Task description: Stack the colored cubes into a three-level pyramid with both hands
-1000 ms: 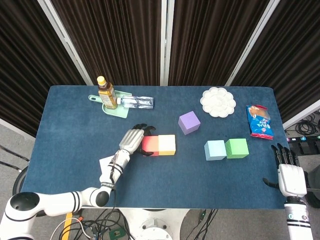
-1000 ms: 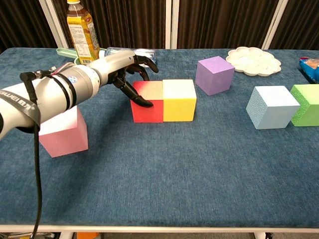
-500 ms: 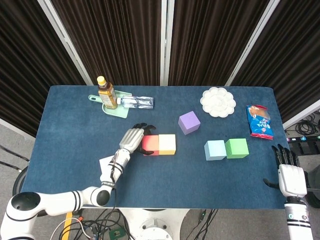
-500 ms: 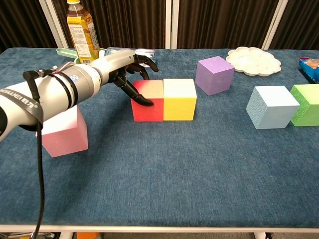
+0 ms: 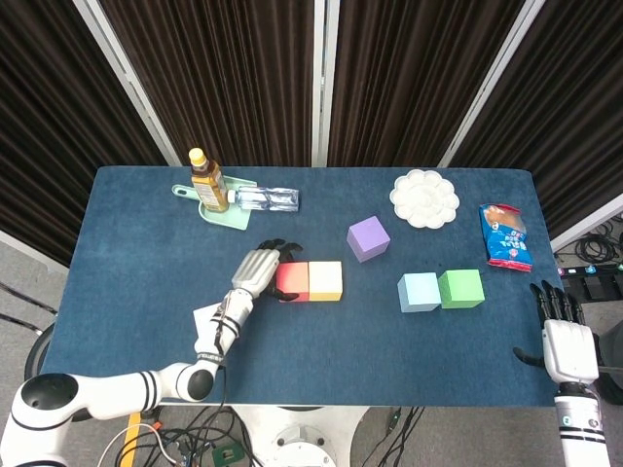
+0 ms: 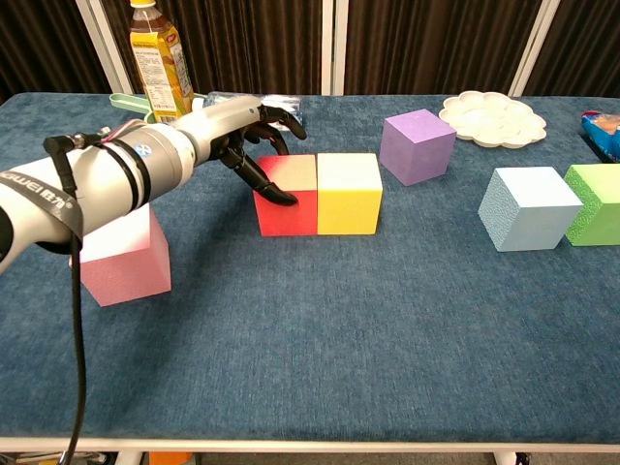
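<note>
Red foam cube [image 6: 287, 198] sits mid-table, flush against a yellow foam cube [image 6: 349, 194] at its 3 o'clock. Left hand [image 6: 244, 136] cups the red cube's 9 o'clock side, dark fingertips [image 6: 281, 198] touching its face. Right hand [image 5: 566, 341] hangs off the table's 4 o'clock corner, fingers spread, holding nothing.

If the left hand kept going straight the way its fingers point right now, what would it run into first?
The red cube. The left hand points right across the table with its dark fingertips already at that cube's left side; whether they touch is unclear. The yellow cube sits flush just beyond it.
</note>
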Controlling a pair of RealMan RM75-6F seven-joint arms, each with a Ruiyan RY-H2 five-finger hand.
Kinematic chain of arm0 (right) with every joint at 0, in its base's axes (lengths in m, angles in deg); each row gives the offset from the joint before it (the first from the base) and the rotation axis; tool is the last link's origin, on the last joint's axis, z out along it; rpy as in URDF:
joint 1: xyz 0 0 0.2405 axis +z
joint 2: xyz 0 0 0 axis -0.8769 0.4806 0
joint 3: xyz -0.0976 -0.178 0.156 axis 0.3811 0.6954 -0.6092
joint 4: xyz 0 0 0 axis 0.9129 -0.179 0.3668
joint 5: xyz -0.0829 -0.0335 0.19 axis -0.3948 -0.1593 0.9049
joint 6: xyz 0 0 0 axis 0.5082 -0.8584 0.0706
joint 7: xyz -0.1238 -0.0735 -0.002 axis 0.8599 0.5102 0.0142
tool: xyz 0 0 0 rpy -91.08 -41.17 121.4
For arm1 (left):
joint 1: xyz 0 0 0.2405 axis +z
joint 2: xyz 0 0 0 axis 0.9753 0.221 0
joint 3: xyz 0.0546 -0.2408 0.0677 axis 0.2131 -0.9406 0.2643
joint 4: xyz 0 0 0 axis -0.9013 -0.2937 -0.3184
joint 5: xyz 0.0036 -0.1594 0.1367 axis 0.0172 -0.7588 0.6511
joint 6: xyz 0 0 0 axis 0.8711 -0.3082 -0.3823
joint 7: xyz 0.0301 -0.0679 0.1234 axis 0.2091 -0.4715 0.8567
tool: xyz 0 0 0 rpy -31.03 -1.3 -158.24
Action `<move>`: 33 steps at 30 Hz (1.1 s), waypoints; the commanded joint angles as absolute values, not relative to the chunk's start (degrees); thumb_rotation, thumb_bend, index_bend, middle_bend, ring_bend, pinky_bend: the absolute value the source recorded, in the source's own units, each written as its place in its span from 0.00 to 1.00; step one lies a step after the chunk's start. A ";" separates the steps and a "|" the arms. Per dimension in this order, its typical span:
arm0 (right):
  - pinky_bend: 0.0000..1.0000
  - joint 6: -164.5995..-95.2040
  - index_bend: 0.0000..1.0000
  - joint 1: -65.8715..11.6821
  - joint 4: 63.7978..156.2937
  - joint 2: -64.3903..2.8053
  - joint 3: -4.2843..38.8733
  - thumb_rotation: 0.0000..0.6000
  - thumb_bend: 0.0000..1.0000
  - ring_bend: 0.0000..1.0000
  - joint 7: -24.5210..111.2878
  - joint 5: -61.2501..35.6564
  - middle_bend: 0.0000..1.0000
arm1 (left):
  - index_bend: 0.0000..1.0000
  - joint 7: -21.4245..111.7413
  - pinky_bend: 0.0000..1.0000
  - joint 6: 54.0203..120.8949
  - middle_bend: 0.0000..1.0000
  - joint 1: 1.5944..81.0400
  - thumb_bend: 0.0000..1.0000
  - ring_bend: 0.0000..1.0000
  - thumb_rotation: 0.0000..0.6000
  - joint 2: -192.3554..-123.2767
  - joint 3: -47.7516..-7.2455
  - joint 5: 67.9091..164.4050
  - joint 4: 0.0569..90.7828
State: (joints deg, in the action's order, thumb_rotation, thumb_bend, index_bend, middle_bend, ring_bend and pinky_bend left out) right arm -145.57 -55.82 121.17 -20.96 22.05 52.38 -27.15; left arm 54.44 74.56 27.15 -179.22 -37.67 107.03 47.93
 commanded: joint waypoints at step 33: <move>0.00 -145.08 0.00 -55.86 121.84 -20.53 22.09 1.00 0.00 0.00 52.87 -26.33 0.00 | 0.21 53.81 0.12 74.48 0.42 26.95 0.17 0.12 1.00 -179.33 -37.85 107.14 48.19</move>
